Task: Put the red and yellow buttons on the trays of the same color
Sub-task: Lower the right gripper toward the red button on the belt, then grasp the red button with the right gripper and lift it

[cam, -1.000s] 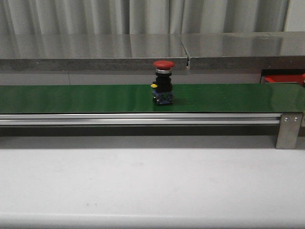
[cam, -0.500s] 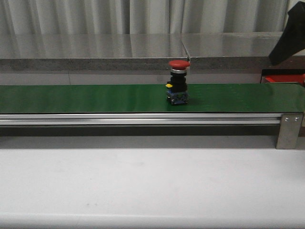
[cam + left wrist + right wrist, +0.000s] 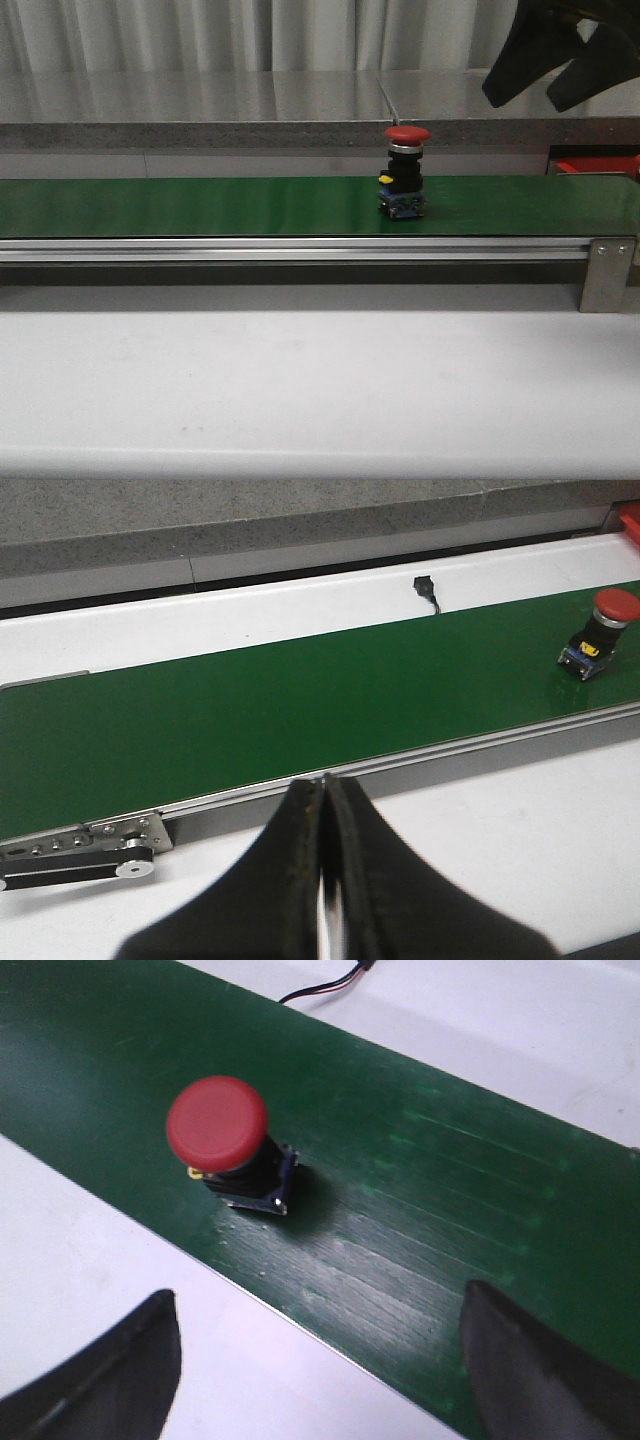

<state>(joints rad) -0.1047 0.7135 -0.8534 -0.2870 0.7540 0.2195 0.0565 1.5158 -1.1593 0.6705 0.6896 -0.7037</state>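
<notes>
Red mushroom-head push button (image 3: 406,170) w/ black body and blue terminal block stands upright on the green conveyor belt (image 3: 200,205), right of centre in the front view, nothing touching it.

Going left to right: left gripper (image 3: 322,795) hangs near the belt's left end, well apart from the button; its black fingers are pressed together, holding nothing. Mid-belt is bare green. Then the button. Then the right gripper (image 3: 545,75), above and to the button's right, jaws spread wide and empty; in its wrist cam the button (image 3: 228,1145) sits ahead of the two fingers (image 3: 120,1370), not yet between them.

Handling, my guess: hard plastic, light, rigid, not fragile, but top-heavy on a small base, so a sideways knock could tip it. Cap is smooth and domed, prob. slippery. Better to pinch the black body just under the cap, or squarely across the blocky base.

Hard to make out: only a sliver of something red (image 3: 595,165) shows at the far right past the belt end — maybe the red tray, can't confirm. No yellow tray or yellow button visible anywhere. Small yellow tab on the body is too small to read.
</notes>
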